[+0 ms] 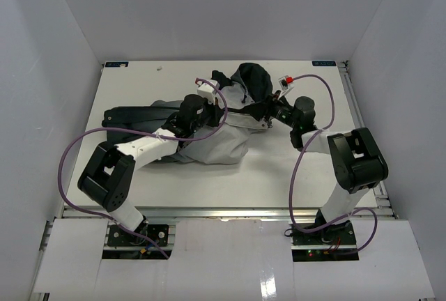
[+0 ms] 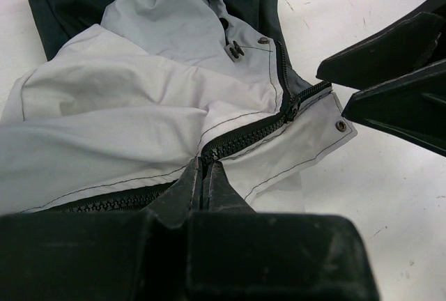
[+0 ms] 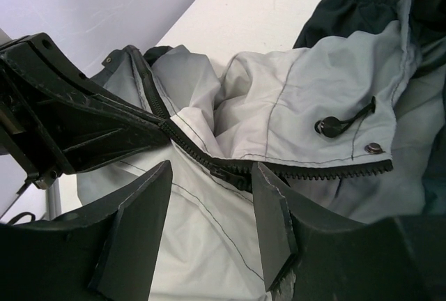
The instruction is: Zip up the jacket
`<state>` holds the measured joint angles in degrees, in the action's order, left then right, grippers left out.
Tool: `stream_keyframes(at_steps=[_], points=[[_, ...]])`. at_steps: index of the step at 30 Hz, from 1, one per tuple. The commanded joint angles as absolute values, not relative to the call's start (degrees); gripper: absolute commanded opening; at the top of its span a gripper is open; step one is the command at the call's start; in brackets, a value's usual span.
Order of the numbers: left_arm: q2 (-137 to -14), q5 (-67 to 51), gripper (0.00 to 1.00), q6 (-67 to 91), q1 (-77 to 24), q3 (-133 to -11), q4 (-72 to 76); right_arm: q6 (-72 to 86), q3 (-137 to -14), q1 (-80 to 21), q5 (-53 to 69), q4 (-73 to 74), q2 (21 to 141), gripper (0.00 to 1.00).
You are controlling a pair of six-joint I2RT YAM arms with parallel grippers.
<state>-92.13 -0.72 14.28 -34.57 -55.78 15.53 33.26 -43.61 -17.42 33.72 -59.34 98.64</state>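
Left jaws pinching jacket (image 2: 139,120), right jaws apart, zipper (image 2: 244,134) seen wrist-side only

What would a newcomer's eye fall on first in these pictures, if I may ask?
The jacket, dark with light grey panels, lies crumpled in the middle of the white table. The left gripper is pinched shut on it right at the zipper, a line of black teeth across the grey fabric. Facing it, the right gripper stands open close over the same zipper.
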Motion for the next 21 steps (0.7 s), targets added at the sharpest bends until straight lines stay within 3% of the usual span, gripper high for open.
stream_keyframes(at_steps=[1,21], points=[[-87.98,-2.64,0.0,14.94,-34.45,-55.46,18.54,34.54,-46.25,-18.02,35.36,-64.07,99.58,0.55],[-87.45,-2.54,0.0,15.54,-34.45,-55.99,18.46,31.69,-43.93,-19.25,32.1,-63.96,101.15,0.54]])
